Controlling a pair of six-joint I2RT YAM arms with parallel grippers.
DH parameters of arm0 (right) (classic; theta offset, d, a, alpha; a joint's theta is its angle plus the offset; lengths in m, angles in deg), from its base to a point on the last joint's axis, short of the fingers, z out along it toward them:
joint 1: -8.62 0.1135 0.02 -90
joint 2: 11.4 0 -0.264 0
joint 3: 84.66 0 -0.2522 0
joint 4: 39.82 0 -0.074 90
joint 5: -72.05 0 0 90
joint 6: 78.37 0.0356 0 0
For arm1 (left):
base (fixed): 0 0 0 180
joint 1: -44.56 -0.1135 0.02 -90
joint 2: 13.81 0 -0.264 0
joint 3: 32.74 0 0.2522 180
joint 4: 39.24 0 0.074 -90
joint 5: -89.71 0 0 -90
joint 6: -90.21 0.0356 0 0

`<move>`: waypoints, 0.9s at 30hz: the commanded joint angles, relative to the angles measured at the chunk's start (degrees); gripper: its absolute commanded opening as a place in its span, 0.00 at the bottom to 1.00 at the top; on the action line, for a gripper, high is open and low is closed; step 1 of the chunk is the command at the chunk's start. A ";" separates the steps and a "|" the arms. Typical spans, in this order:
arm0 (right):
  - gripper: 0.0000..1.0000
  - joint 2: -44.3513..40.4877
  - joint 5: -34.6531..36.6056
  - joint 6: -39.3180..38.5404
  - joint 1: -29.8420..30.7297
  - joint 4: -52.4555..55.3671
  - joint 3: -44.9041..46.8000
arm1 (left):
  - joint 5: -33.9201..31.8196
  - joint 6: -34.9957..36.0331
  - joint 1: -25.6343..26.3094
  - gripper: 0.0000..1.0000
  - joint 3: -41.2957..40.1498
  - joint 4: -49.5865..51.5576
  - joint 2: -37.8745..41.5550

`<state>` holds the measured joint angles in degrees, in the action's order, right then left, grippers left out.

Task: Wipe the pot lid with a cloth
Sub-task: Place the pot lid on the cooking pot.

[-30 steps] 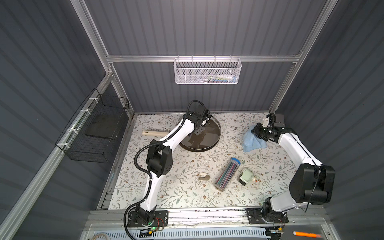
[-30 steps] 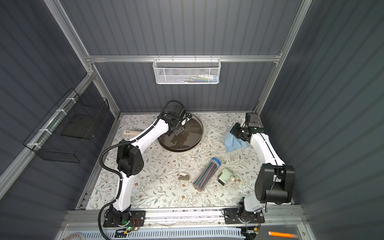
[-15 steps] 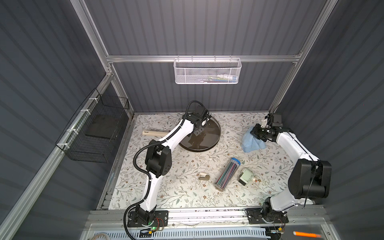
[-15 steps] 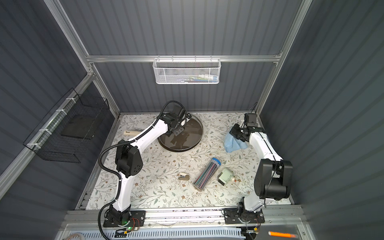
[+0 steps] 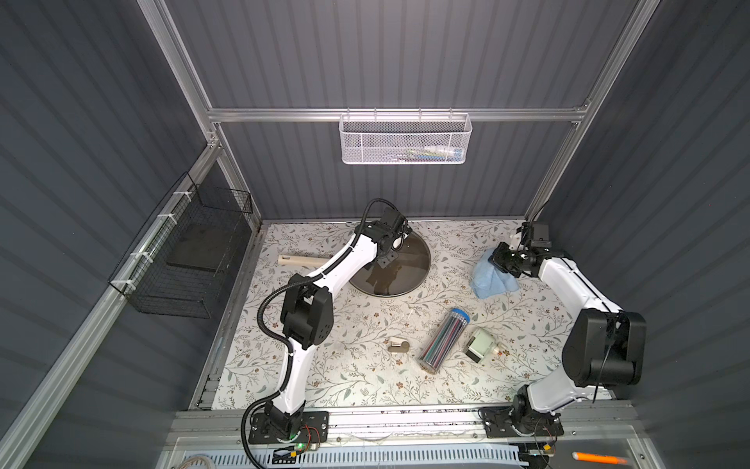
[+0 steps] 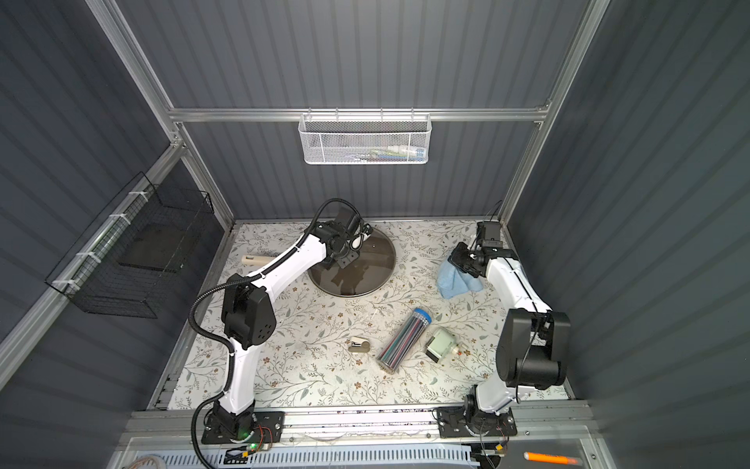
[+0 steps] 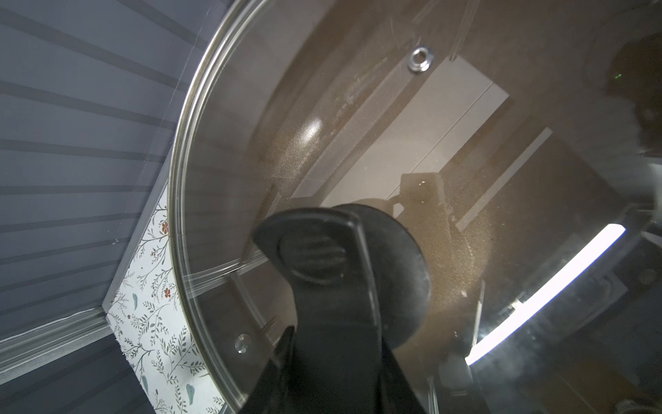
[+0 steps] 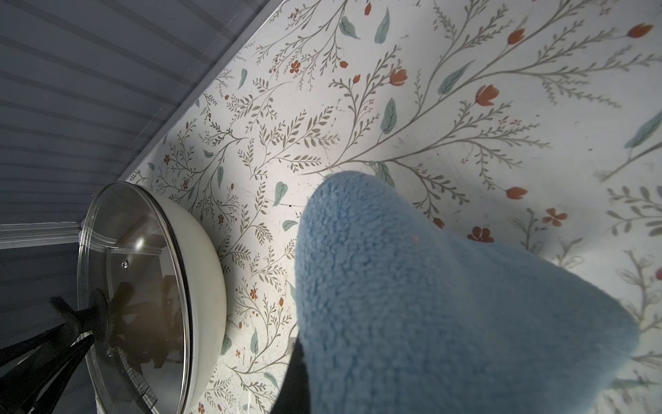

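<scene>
Gripping the black handle [image 7: 333, 272] of the pot lid [image 5: 410, 264], the left pincer [image 7: 322, 251] is clenched on it. The right pincer [image 5: 501, 264] is clenched on the cloth [image 5: 489, 280] above the counter [image 5: 365, 365].

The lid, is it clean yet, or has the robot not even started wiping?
Not started wiping. Done: the left gripper has closed on the black handle of the lid, which sits on the pan. In hand: the right gripper has pinched the blue cloth, which sits away from the lid. Left: bring the cloth over and rub the glass.
</scene>
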<state>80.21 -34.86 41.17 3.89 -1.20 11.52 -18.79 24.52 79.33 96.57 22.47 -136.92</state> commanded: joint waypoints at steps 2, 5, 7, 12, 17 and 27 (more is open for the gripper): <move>0.00 1.58 0.27 -0.19 -0.19 -0.64 0.50 | -1.63 -1.11 -0.49 0.00 0.47 -3.65 4.86; 0.00 2.21 -0.06 -0.14 -0.19 -0.71 0.54 | -1.38 -1.37 -0.49 0.00 0.56 -3.56 4.44; 0.00 2.64 -0.23 -0.03 -0.19 -0.82 0.61 | -1.12 -1.46 -0.49 0.00 0.51 -3.52 4.37; 0.01 3.74 -0.83 0.35 -0.10 -1.39 1.51 | -0.64 -1.81 -0.50 0.00 0.38 -2.88 4.02; 0.03 4.43 -1.67 0.57 0.18 -1.93 3.61 | -0.41 -2.35 -0.53 0.02 -0.03 -2.06 3.66; 0.08 4.47 -1.64 1.34 0.69 -4.08 6.57 | -0.46 -3.79 -0.49 0.51 -1.61 -3.18 6.90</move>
<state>84.63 -36.02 42.24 4.28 -3.82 17.79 -18.90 22.62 79.33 95.45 20.85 -135.35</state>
